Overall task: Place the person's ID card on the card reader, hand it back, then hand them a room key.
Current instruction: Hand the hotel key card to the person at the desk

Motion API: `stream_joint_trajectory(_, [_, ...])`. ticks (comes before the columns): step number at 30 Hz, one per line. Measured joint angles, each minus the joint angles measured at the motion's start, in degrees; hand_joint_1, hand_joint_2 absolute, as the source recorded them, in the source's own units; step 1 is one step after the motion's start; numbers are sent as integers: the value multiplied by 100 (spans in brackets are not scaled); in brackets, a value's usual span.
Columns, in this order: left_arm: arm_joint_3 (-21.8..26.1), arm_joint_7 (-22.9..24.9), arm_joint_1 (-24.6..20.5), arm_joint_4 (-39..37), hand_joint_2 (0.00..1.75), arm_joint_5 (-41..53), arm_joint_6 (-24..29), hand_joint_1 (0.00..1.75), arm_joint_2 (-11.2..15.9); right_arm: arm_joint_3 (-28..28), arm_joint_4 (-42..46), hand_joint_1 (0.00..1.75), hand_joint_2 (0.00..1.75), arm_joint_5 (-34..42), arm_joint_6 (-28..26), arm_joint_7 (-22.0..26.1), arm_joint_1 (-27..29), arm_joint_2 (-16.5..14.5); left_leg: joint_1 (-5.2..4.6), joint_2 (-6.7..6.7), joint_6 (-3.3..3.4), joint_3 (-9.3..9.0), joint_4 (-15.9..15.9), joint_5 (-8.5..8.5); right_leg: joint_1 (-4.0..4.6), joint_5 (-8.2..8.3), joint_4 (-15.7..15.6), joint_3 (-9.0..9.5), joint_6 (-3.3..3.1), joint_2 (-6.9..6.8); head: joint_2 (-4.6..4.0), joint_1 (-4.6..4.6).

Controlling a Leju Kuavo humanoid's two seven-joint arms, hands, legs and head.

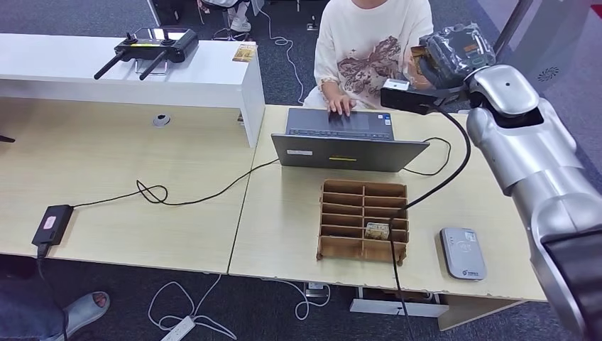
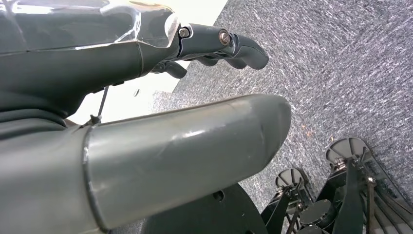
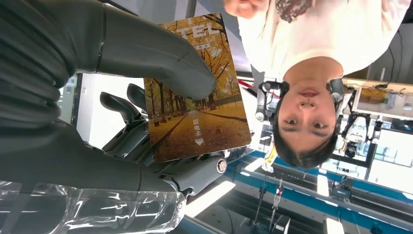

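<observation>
My right hand (image 1: 449,51) is raised over the desk's far right, close to the seated person (image 1: 373,42). It pinches a room key card (image 3: 207,122) with an autumn tree picture between the thumb (image 3: 160,58) and the fingers. In the head view the card's orange edge (image 1: 419,69) shows beside the person's sleeve. The person's own hand (image 1: 342,105) rests on the laptop (image 1: 341,138). The grey card reader (image 1: 463,253) lies bare at the desk's front right. My left hand (image 2: 146,122) hangs over carpet and holds nothing, its fingers apart.
A brown cardboard organizer (image 1: 334,245) stands in front of the laptop with one card (image 1: 377,230) in a compartment. Black cables cross the desk. A white counter (image 1: 206,78) at the back left carries a remote controller (image 1: 149,44) and another card (image 1: 243,52).
</observation>
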State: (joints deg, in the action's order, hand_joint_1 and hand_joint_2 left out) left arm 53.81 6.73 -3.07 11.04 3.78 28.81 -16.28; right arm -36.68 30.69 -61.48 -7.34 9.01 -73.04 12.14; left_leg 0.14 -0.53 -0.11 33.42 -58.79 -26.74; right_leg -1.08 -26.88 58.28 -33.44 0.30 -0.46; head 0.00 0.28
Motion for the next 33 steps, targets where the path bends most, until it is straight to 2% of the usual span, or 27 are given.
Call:
stream_joint_trajectory(6, [0,2,0,0,0,0,-1,0,0,-57,-179,175,175,0,0,-1,-77,-66,-1,0,1,0,0,0,-1,5,-1,0,0,0,0,-1])
stream_joint_trajectory(10, [0,2,1,0,0,-4,-1,0,0,-85,-242,0,175,5,-16,-3,-100,-90,-1,0,0,-1,0,1,0,6,-1,0,1,0,0,0])
stream_joint_trajectory(33, [0,0,2,0,0,-20,-1,0,0,-137,-299,0,175,83,-98,-64,-146,-136,-1,1,0,0,0,0,0,5,-1,-2,1,1,0,-1])
